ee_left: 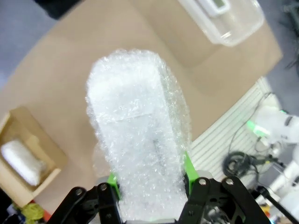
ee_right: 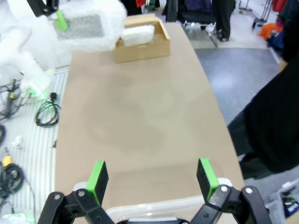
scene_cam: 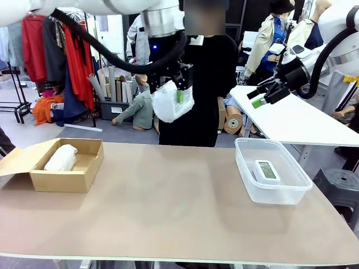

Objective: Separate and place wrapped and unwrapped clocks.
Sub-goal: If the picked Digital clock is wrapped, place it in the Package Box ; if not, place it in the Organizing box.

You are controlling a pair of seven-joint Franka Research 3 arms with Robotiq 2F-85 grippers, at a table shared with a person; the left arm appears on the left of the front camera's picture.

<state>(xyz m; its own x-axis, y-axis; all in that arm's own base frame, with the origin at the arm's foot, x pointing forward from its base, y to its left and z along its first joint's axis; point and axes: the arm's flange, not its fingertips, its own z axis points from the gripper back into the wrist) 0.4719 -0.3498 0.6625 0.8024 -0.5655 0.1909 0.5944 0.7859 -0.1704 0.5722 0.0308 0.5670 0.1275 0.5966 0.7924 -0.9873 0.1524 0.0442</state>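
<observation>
The left tool [scene_cam: 178, 89] is clamped on a bubble-wrapped clock [scene_cam: 171, 101], held high above the table [scene_cam: 168, 207]. The right tool [scene_cam: 259, 96] hangs spread wide and empty above the clear plastic tub [scene_cam: 295, 185] holding the unwrapped clock [scene_cam: 266, 170]. Another wrapped clock [scene_cam: 60, 158] lies in the cardboard box [scene_cam: 84, 179] at the table's left end.

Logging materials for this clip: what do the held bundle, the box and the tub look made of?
Bundle: bubble wrap by its look, translucent white with small blisters.
Box: brown cardboard, matte, flap folded open.
Tub: clear, glossy, probably plastic; the table shows through its walls.
</observation>
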